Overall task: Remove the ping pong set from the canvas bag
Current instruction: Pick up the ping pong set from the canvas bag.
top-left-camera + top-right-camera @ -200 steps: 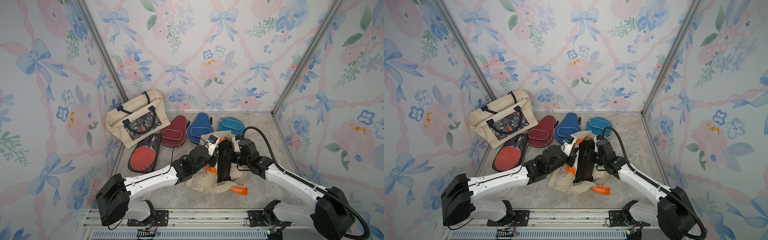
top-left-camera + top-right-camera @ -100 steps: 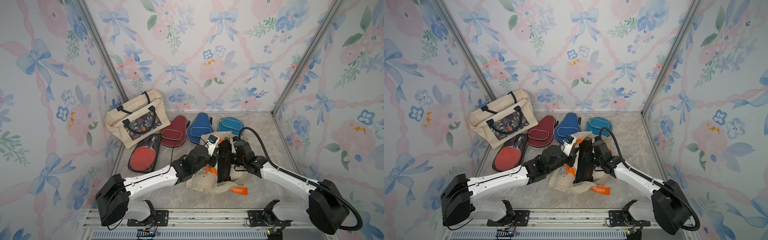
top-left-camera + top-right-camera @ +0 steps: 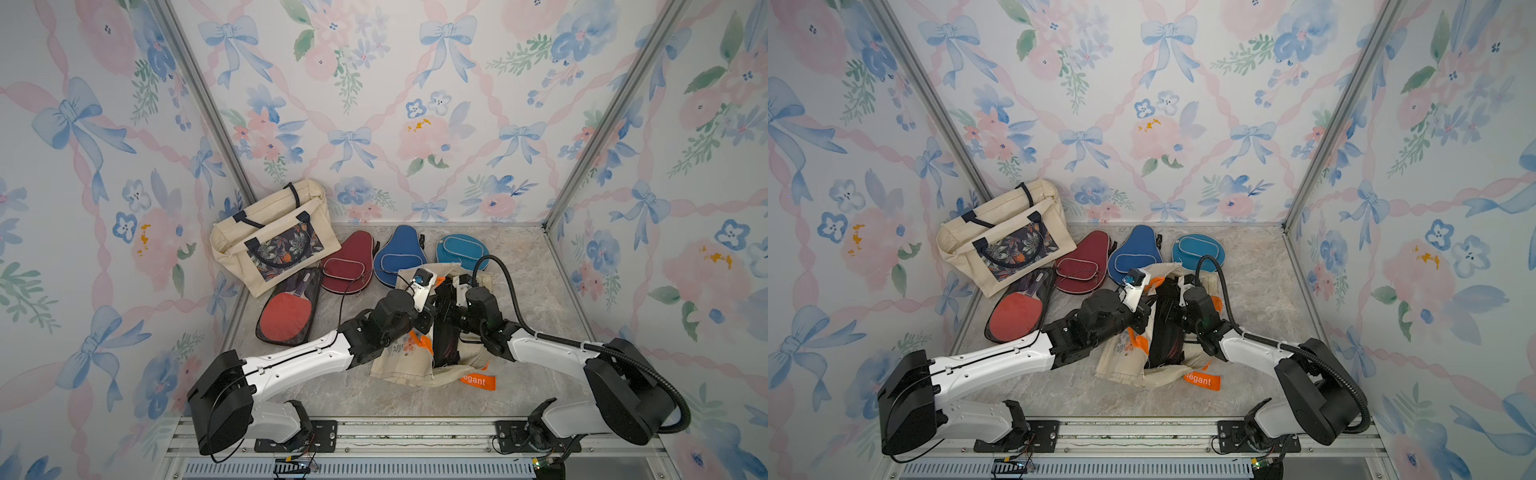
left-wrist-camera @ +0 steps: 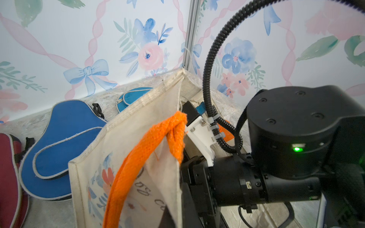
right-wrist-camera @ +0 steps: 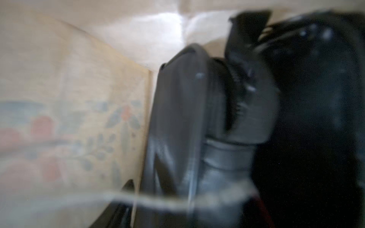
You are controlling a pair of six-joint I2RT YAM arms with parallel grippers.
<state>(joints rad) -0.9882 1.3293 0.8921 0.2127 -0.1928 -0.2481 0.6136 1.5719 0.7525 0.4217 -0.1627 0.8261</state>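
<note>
Left end effector (image 3: pixel 424 323) clamps the canvas bag (image 3: pixel 401 363) rim. Right end effector (image 3: pixel 446 311) sits inside by the black mesh pouch (image 3: pixel 446 348); its jaws are at least partly open, whether closing unclear. Beyond lie maroon case (image 3: pixel 347 266), blue case (image 3: pixel 399 259), teal case (image 3: pixel 459 250).

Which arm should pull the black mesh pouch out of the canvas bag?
Right. The right gripper sits in the mouth of the canvas bag, beside the black mesh pouch; the left gripper has its fingers shut on the bag's edge, holding it open.
</note>
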